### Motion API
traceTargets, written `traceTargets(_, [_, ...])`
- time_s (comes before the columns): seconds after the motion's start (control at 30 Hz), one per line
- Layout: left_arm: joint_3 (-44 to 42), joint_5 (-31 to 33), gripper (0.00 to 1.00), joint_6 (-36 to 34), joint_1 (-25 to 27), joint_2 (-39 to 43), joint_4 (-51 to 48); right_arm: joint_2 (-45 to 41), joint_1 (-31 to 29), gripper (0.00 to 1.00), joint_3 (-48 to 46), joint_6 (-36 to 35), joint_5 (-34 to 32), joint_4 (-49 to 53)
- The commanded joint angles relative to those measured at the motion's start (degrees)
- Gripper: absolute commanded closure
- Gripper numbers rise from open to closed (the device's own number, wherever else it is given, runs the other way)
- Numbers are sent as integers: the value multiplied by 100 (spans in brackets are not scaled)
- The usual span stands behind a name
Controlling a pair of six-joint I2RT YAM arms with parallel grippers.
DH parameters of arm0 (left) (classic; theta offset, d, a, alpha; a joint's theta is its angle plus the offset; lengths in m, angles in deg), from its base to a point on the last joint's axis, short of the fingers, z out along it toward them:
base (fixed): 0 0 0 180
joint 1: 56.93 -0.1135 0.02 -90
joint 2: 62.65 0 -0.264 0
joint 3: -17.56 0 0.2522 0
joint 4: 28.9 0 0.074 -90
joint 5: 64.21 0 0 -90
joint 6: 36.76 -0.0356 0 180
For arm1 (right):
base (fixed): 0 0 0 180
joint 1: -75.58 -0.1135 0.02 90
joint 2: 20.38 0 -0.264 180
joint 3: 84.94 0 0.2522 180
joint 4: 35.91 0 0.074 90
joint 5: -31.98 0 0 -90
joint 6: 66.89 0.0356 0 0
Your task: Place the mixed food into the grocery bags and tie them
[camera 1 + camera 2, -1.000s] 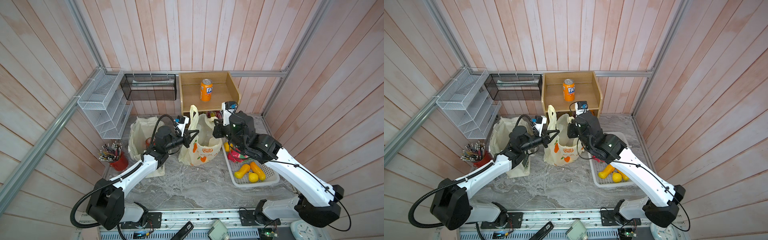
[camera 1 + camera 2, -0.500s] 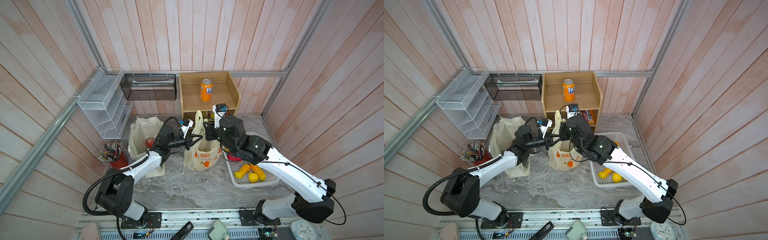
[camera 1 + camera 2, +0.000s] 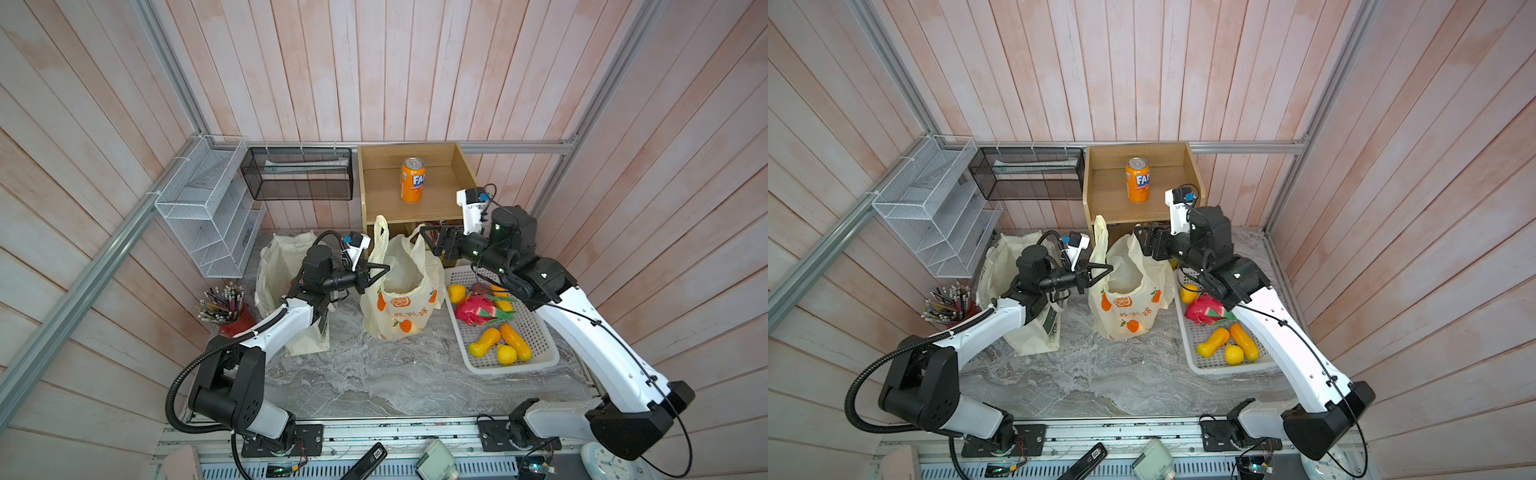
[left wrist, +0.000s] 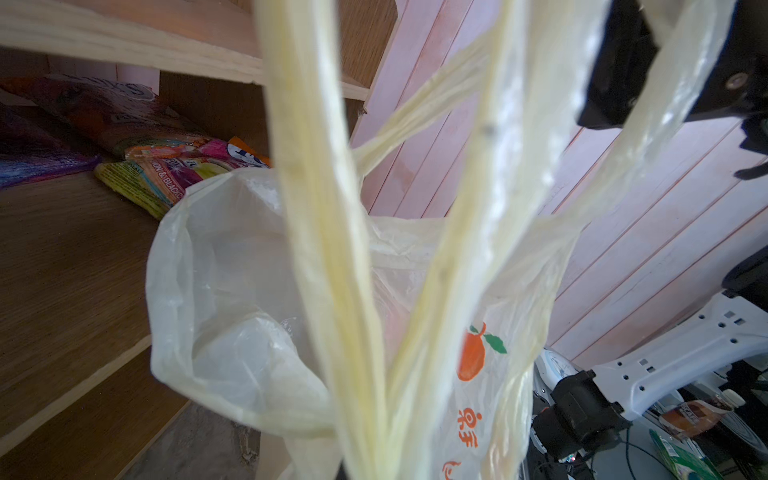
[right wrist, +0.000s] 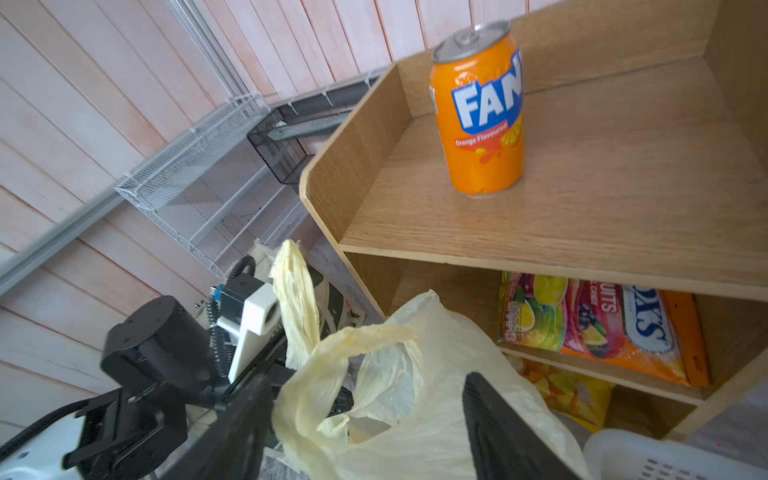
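Far left in both top views: a wire rack (image 3: 208, 216) on the wall, and a pencil pot (image 3: 226, 309) on the table (image 3: 374, 374). Next comes the cloth tote (image 3: 276, 266), standing upright. The left arm covers part of its mouth, so I can't read what's inside.

Now the left claw (image 3: 384, 270): jaws together, pinched on the left handle of the plastic carrier bag (image 3: 399, 311). The bag stands mid-table, just beside the tote. From above you get only the pinch. The left wrist view adds the handle strands (image 4: 332, 249) converging toward the camera. It also looks into the bag's open mouth, where there's pale crumpled film and nothing I can name.

Behind the bag is the wooden shelf (image 3: 415, 208), with the Fanta can (image 3: 412, 179) upright on top. The lower level is nearly hidden from above, but the right wrist view shows a candy packet (image 5: 594, 324) lying there.

Moving right, the right claw (image 3: 430, 241) hovers at the bag's right handle, jaws apart. Contact can't be judged from above. The right wrist view shows the handle loop (image 5: 353, 345) lying between the two spread fingers (image 5: 494, 424), not squeezed.

Far right, the basket (image 3: 540, 332) holds the toy fruits (image 3: 514, 341) and a pink dragon fruit (image 3: 476, 309).
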Motion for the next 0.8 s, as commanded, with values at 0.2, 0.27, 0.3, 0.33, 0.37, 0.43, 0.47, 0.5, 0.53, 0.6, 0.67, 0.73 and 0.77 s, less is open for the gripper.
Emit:
traceTargets(0.2, [74, -246, 100, -240, -148, -35, -224, -995, 1236, 25, -1103, -205, 1718, -935])
traceTargets(0.27, [99, -255, 100, -231, -160, -43, -233, -1176, 1259, 25, -1661, -511, 1847, -1227])
traceTargets(0.3, [114, -263, 100, -236, -167, -41, -243, -1245, 1260, 25, -1916, -644, 1932, -1354])
traceTargets(0.33, [126, -279, 100, -245, -169, -48, -263, -1319, 1259, 25, -2275, -784, 2038, -1548])
traceTargets(0.37, [142, -291, 100, -253, -164, -55, -284, -1385, 1261, 24, -2569, -886, 2088, -1727])
traceTargets(0.43, [182, -323, 100, -275, -171, -69, -333, -1466, 1263, 24, -3065, -1075, 2134, -1945])
traceTargets(0.47, [190, -334, 100, -292, -164, -69, -361, -1499, 1266, 24, -3295, -1146, 2108, -2048])
traceTargets(0.5, [204, -350, 100, -301, -165, -70, -371, -1510, 1259, 24, -3473, -1180, 2080, -2143])
traceTargets(0.53, [208, -360, 100, -309, -165, -78, -382, -1514, 1259, 24, -3642, -1191, 2073, -2277])
traceTargets(0.6, [226, -389, 100, -311, -166, -116, -391, -1441, 1255, 26, -3841, -1145, 2215, -2533])
traceTargets(0.67, [250, -429, 100, -299, -171, -151, -407, -1269, 1196, 28, -3873, -1070, 2323, -2717])
traceTargets(0.73, [273, -456, 100, -293, -169, -187, -409, -1020, 1083, 29, -3788, -1089, 2326, -2798])
traceTargets(0.77, [285, -473, 100, -293, -166, -204, -408, -880, 1036, 30, -3728, -1122, 2304, -2830])
